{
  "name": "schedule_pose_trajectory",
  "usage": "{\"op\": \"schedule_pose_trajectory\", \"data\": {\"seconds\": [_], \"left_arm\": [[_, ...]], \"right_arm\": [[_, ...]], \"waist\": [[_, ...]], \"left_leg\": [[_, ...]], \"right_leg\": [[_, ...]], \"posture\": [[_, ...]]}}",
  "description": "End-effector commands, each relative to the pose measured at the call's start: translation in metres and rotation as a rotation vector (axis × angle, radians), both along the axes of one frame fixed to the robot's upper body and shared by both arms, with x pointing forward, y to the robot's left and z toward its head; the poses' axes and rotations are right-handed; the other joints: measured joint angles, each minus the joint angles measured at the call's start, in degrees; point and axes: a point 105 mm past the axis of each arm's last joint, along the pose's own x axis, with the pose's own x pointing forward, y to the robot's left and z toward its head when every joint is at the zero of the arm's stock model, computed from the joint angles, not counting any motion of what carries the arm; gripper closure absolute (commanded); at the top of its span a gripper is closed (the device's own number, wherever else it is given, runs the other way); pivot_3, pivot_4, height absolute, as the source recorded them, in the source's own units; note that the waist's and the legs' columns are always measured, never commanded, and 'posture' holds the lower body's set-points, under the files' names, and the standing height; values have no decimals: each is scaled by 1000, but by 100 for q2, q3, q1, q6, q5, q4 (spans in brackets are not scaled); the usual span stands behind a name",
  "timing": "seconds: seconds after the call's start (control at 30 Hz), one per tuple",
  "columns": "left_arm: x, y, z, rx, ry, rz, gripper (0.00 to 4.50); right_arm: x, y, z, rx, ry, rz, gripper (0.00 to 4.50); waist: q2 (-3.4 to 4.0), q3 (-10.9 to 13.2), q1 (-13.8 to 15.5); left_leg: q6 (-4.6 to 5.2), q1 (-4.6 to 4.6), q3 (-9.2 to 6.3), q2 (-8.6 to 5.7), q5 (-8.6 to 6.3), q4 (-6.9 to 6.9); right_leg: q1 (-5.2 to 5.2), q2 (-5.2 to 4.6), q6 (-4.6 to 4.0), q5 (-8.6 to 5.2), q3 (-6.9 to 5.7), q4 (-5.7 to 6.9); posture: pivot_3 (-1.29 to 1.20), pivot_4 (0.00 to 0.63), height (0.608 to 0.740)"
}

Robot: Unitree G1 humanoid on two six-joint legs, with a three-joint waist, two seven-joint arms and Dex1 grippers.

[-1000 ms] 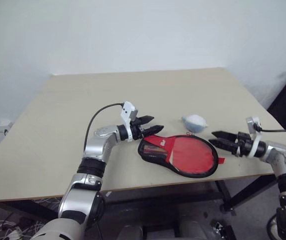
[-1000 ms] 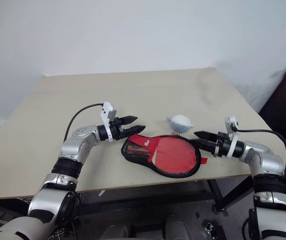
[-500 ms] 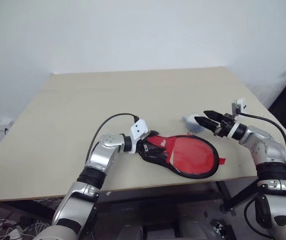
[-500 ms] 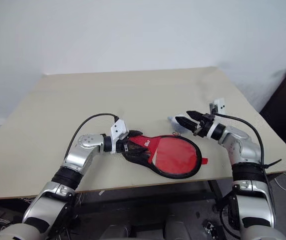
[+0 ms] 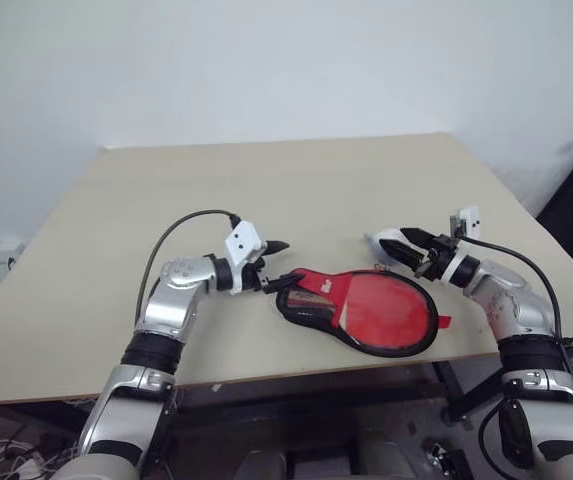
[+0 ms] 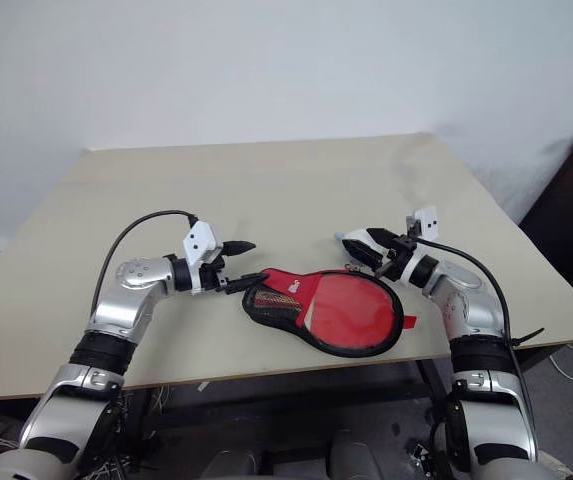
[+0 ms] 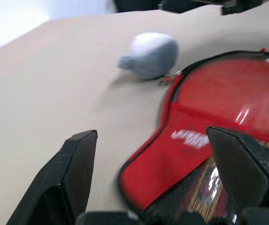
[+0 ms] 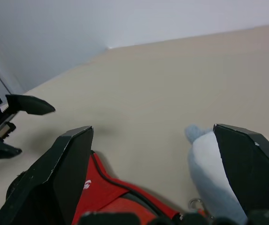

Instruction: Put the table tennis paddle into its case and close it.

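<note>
The case (image 5: 402,335) lies flat near the table's front edge, black-edged with a red and clear front. Inside it I see the table tennis paddle: its red face (image 5: 386,305) shows through the clear front, and its striped handle (image 5: 311,296) points toward my left arm. My left gripper (image 5: 280,263) is open, just off the case's handle end and apart from it; in the left wrist view its fingers (image 7: 73,178) frame the case's red corner (image 7: 172,159). My right gripper (image 6: 358,254) hangs open over the case's far rim, next to the grey-blue lump.
A small grey-blue round lump (image 7: 150,54) sits on the table (image 5: 266,190) just behind the case, right beside my right gripper's fingers (image 8: 247,159). A zip pull (image 7: 165,80) lies at the case's edge near it. A dark object stands off the table's right side.
My left gripper dipped to the case's handle end, then drew back left. My right gripper swung in from the table's right edge to the lump. The case has not moved.
</note>
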Motion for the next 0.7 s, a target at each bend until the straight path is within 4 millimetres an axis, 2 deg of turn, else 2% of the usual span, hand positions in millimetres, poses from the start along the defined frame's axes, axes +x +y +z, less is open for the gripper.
{"op": "schedule_pose_trajectory", "data": {"seconds": [0.03, 0.23, 0.47, 0.7], "left_arm": [[-5, -1, 14, -48, -20, -12, 583], [-10, -17, 18, -31, -75, -56, 583], [-12, -65, 29, -15, -112, -183, 583], [-13, -96, 15, 88, -92, -293, 583]], "right_arm": [[5, 1, 21, 6, -90, -23, 64], [11, -2, 15, -24, -75, -81, 64], [17, -11, 13, -55, -89, -165, 64], [20, -17, 12, -84, -99, -221, 64]], "waist": [[0, 0, 0], [0, 0, 5], [0, 0, 4], [1, 0, -14]], "left_leg": [[0, 0, 0, 0, 0, 0], [0, -1, -2, 0, 0, 1], [0, -1, 2, -1, 0, 2], [2, 3, 12, 0, 1, -2]], "right_leg": [[0, 0, 0, 0, 0, 0], [0, 0, -1, 0, -1, 0], [2, 0, -1, 1, 0, 0], [2, 1, -1, 1, 8, 0]], "posture": [[0, 0, 740], [0, 0, 740], [0, 0, 740], [0, 0, 740]]}}
